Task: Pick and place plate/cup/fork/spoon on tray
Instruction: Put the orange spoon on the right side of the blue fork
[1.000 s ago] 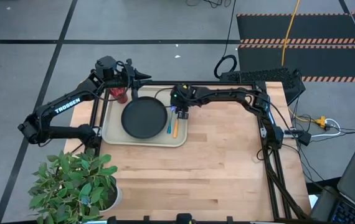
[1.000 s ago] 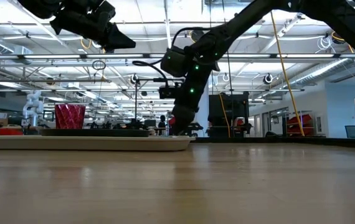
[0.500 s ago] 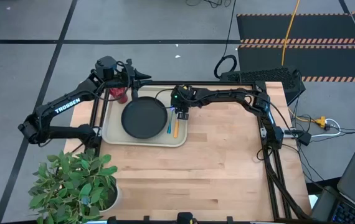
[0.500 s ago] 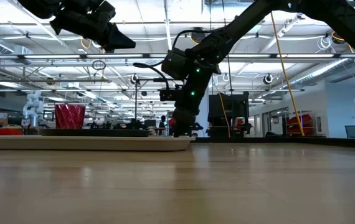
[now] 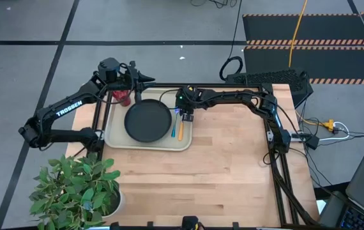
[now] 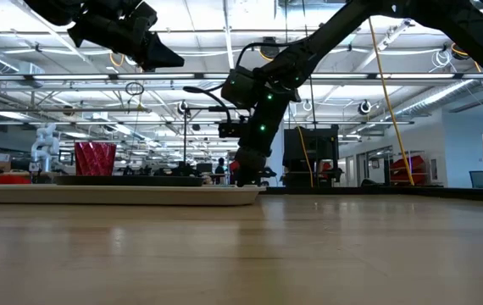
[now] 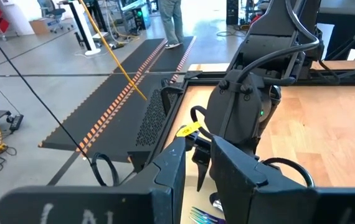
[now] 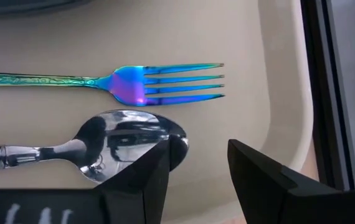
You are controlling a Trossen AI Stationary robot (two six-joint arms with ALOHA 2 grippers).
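The beige tray (image 5: pixel 113 131) lies at the table's far left. On it are the black plate (image 5: pixel 147 121), the dark red cup (image 5: pixel 123 97) standing at its far left corner, the blue fork (image 8: pixel 134 84) and the orange-handled spoon (image 5: pixel 180 132), side by side along the tray's right edge. My right gripper (image 8: pixel 199 155) is open, slanting down just over the spoon's silver bowl (image 8: pixel 121 140), with nothing between its fingers. My left gripper (image 5: pixel 150 78) hangs high above the tray's far edge, its fingers a narrow gap apart and empty. My right gripper has one fingertip (image 8: pixel 156 165) in front of the tip of the spoon's bowl (image 8: pixel 176 142), which hides the spot: I cannot tell whether it touches. The spoon lies flat on the tray.
A potted plant (image 5: pixel 76 188) stands at the near left corner. A black frame rail (image 5: pixel 233 85) runs along the far edge and another down the right side. Bare wood (image 5: pixel 227 166) stretches right of and nearer than the tray. A person (image 7: pixel 168 18) stands far off in the room.
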